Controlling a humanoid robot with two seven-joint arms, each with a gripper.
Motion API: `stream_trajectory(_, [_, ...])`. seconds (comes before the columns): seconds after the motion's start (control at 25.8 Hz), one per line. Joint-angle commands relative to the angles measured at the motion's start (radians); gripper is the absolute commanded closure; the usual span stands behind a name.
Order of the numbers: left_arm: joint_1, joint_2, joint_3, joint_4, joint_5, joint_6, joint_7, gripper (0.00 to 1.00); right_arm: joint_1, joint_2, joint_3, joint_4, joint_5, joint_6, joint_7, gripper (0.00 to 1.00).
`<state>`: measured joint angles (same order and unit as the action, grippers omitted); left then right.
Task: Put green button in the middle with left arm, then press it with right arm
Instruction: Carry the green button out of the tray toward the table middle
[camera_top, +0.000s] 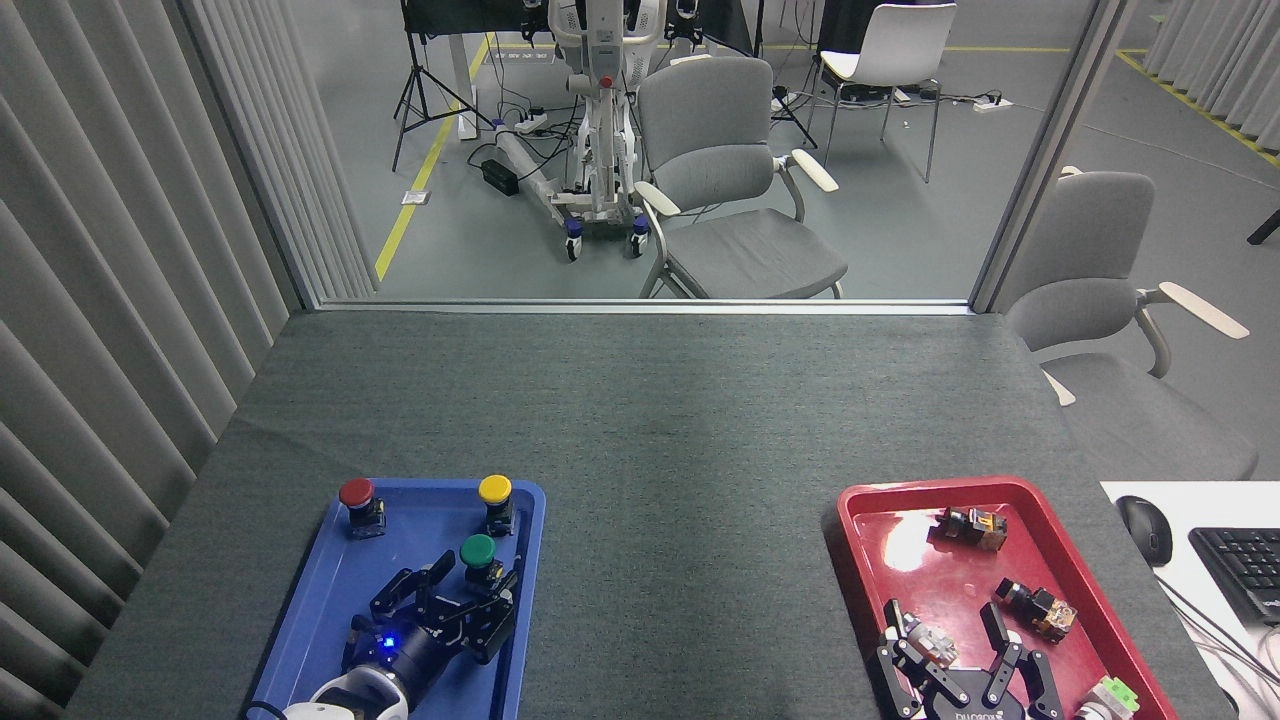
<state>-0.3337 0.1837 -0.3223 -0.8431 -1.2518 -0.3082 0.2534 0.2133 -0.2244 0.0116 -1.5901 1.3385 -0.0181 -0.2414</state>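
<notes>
Left gripper, fingers spread, sits just short of the green button, which stands dead ahead between its tips in the blue tray.

Glossy plastic red tray and blue tray, matt felt-like tabletop

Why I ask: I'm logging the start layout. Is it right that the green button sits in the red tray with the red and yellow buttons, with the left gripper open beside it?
Not quite. The head view shows the green button in the blue tray, not the red tray. The red button and yellow button share it, and the left gripper is open beside it.
</notes>
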Motion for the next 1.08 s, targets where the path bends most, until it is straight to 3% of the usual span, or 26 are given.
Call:
stream_trajectory(0.0, [-0.005,0.003,-0.017,0.019,0.0,-0.003,0.0,0.54,0.0,0.007,0.001,-0.001,0.001,0.003,0.001,0.0])
stream_trajectory(0.12, [-0.007,0.013,-0.043,0.022,-0.001,-0.019,0.0,0.86,-0.002,0.014,-0.001,-0.001,0.001,0.003,0.001,0.0])
stream_trajectory(0.19, [-0.005,0.022,-0.047,0.012,-0.001,-0.045,0.003,1.0,-0.002,0.02,-0.001,-0.001,0.001,0.003,0.001,0.0])
stream_trajectory(0.39, [-0.007,0.037,-0.047,-0.001,-0.001,-0.063,0.055,1.0,-0.002,0.022,0.001,-0.001,0.002,0.0,-0.001,0.0])
stream_trajectory(0.54, [-0.001,0.076,-0.049,-0.125,-0.006,-0.124,0.056,1.0,-0.002,0.027,0.001,-0.001,0.004,0.003,-0.001,0.0])
stream_trajectory(0.66, [-0.011,0.063,-0.152,-0.212,-0.054,-0.149,0.056,1.0,-0.002,0.027,0.001,-0.001,0.004,0.003,-0.001,0.0])
stream_trajectory(0.89, [-0.134,-0.07,-0.376,-0.076,-0.075,-0.15,0.041,1.0,-0.002,0.028,0.001,-0.002,0.005,0.003,-0.001,0.0])
stream_trajectory(1.05, [-0.171,-0.178,-0.426,0.055,-0.087,-0.137,0.038,1.0,-0.002,0.025,-0.001,-0.001,0.005,0.003,-0.001,0.0])
